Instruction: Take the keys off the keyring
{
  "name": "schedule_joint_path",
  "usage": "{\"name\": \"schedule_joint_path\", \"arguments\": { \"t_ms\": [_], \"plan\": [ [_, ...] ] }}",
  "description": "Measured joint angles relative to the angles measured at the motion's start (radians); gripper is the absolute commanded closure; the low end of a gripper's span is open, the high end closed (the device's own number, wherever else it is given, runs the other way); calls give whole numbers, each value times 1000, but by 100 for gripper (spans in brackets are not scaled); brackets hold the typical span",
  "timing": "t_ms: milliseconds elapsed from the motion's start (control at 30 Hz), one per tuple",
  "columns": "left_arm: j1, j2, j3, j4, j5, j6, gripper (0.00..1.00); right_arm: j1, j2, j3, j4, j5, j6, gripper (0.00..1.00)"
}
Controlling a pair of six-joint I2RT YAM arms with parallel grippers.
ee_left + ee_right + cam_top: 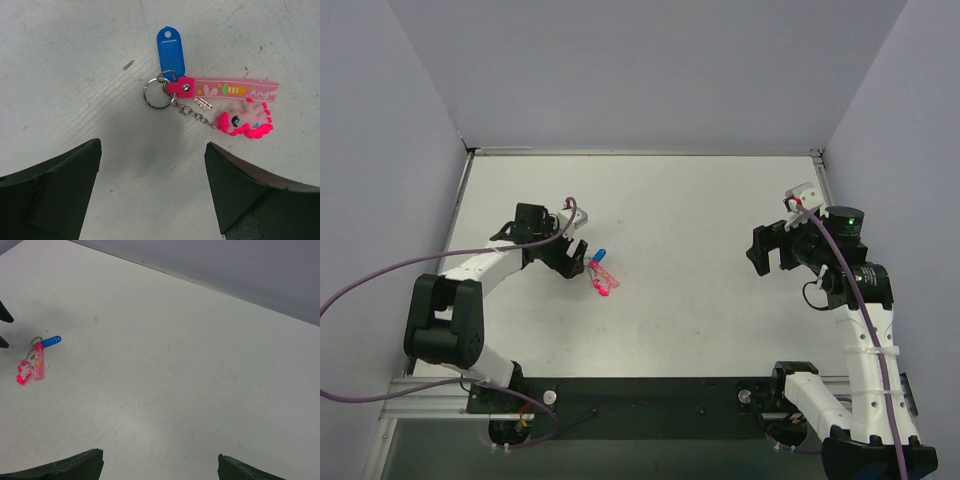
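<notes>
The keys lie in one bunch on the white table (pixel 700 300). It holds a blue plastic one (pixel 171 50), a pink strap piece (pixel 230 90), a pink pony-shaped charm (pixel 245 122) on a short chain, and a tiny silvery blade (pixel 202 104). All hang from the thin silvery keyring (pixel 159 94), which lies flat. My left gripper (pixel 153 145) is open just short of the keyring, touching nothing. In the top view the bunch (pixel 602 275) sits right of the left gripper (pixel 572 255). My right gripper (pixel 770 250) is open and empty, far to the right. The right wrist view shows the bunch (pixel 32 360) at far left.
Grey walls enclose the table on the left, back and right. The table's back edge (pixel 200 285) runs along the wall. The left gripper's dark fingertips (pixel 4 316) show at the left edge of the right wrist view.
</notes>
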Motion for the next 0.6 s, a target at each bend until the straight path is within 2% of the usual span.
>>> {"name": "schedule_joint_path", "arguments": {
  "t_ms": [300, 400, 467, 600],
  "plan": [
    [-27, 148, 82, 16, 47, -23, 19, 0, 2, -12, 10, -3, 0, 0],
    [-27, 172, 104, 28, 74, -30, 26, 0, 2, -15, 13, -5, 0, 0],
    [-27, 188, 117, 35, 94, -33, 38, 0, 2, -16, 13, -6, 0, 0],
    [-27, 228, 147, 42, 145, -21, 55, 0, 2, -17, 14, -9, 0, 0]
  ]
}}
